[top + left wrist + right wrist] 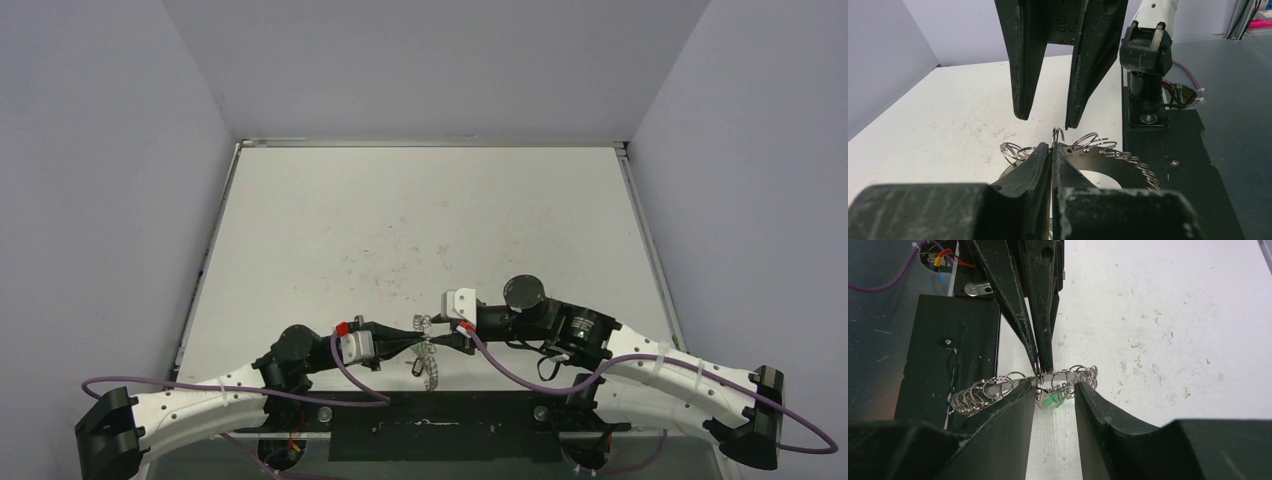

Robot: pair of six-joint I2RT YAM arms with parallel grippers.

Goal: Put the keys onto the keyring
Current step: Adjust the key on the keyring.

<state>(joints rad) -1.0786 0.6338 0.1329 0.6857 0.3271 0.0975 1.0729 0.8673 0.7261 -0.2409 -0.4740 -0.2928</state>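
The left gripper (1052, 148) hides the near rim of the keyring (1108, 156). Only part of the green key (1054, 400) shows past the right gripper (1055, 389).

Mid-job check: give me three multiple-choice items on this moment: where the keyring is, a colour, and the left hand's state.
1. Where is the keyring? A) far back corner B) between the left hand and right hand, near the table's front edge C) on the floor
2. Colour of the key between the right hand's fingers? A) red B) blue C) green
3. The left hand is: A) wide open B) out of view C) shut on the keyring
Answers: 1 B, both wrist views show it there; 2 C, the head is bright green; 3 C, its jaws pinch a rim loop.
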